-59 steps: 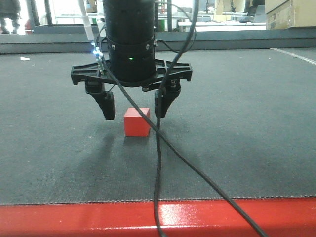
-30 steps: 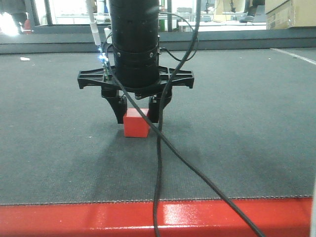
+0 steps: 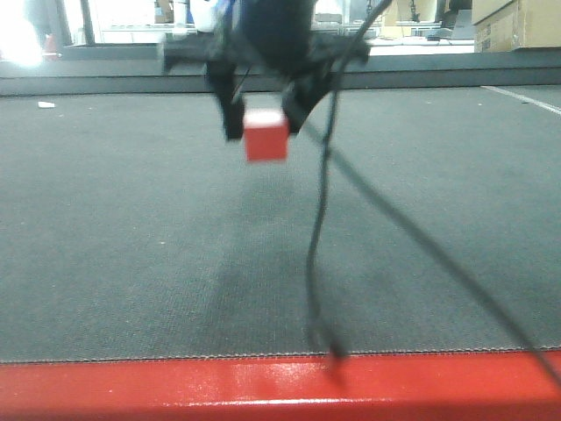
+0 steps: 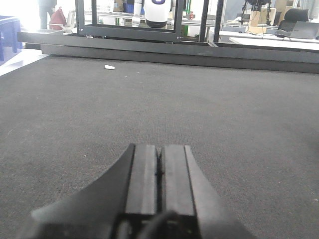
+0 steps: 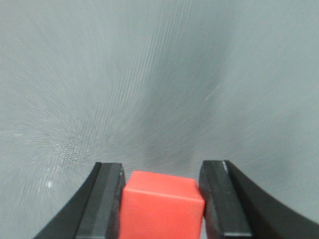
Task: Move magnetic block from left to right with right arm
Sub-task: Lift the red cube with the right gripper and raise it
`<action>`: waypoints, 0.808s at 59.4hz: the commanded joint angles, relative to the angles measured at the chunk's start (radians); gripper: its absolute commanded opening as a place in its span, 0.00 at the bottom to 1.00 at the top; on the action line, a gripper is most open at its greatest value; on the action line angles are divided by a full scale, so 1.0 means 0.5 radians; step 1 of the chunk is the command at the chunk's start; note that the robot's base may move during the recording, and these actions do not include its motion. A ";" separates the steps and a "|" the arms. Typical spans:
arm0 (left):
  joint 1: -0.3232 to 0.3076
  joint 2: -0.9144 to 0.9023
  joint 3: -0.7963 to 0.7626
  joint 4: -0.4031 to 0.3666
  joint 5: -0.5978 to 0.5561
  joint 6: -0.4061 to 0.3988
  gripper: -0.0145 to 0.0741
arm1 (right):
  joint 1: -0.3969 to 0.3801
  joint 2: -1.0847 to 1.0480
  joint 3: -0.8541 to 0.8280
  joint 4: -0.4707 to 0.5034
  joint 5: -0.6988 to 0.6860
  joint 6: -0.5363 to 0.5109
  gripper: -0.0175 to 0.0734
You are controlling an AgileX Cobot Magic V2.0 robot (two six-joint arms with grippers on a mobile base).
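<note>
Right gripper (image 3: 263,125) pinched the magnetic block (image 3: 266,140) between its two fingers, the cube hanging clear of the grey mat (image 3: 105,263), nearer the mat's far edge than the red edge strip (image 3: 131,390). A black cable (image 3: 317,228) drooped beside it. Left gripper (image 4: 159,159) was pressed together, high over the mat.

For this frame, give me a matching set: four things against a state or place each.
Things:
1. block
2. left gripper
3. right gripper
4. red strip

States or places:
A. shut, holding nothing
B. along the near edge of the mat
C. in the air above the mat
D. shut on the block

Pairs: 1-C, 2-A, 3-D, 4-B
</note>
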 commanded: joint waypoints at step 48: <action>0.007 -0.029 0.018 0.000 -0.177 -0.013 0.03 | -0.475 -1.986 1.906 0.007 -0.896 -0.458 0.37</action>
